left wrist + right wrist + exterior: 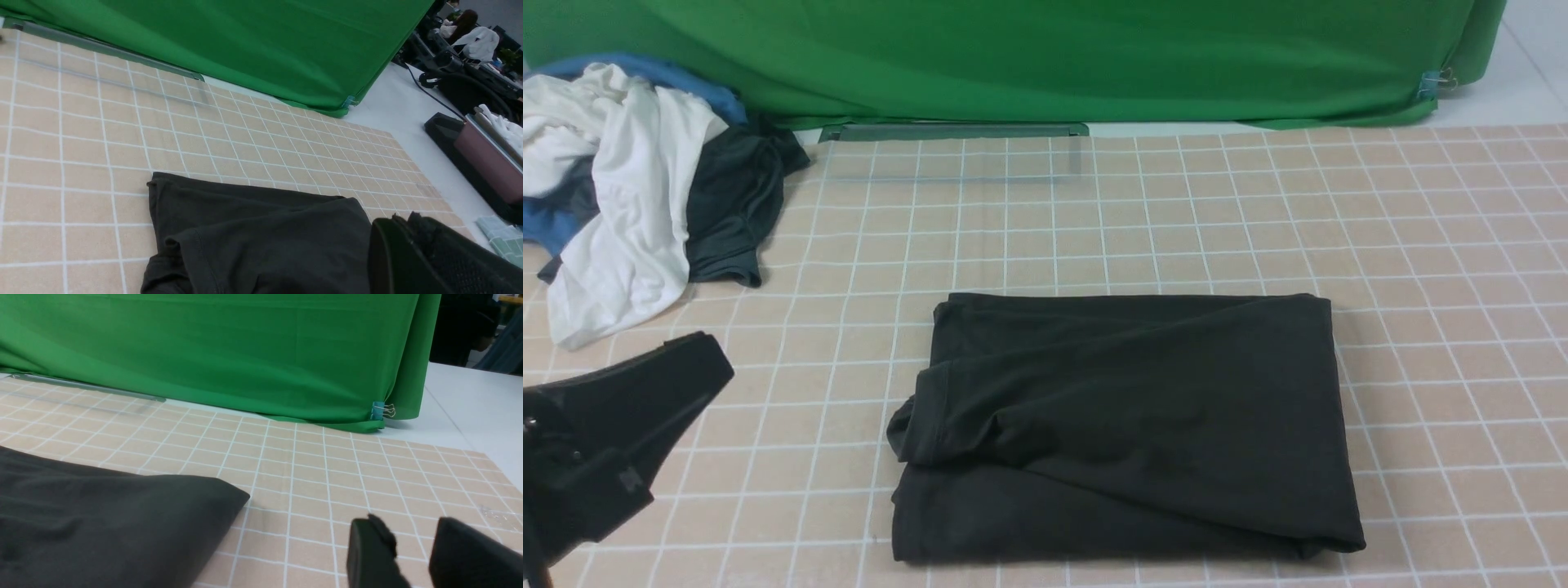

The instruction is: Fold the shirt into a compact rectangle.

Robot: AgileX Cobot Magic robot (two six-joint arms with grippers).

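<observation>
Right gripper's open, hovering off the folded black cloth shirt's corner.

The black two-fingered right gripper sits well above the beige mat with its white grid lines, jaws parted with bare mat showing between them, nothing held. One dark finger has a ragged pad edge. Near it but clear of it lies the folded black cloth shirt, smooth on top, one rounded corner pointing toward the gripper. At the far edge of the mat hangs a bright green fabric backdrop, its hem pinned by a small teal binder clip. Past the mat's edge, plain white tabletop.
</observation>
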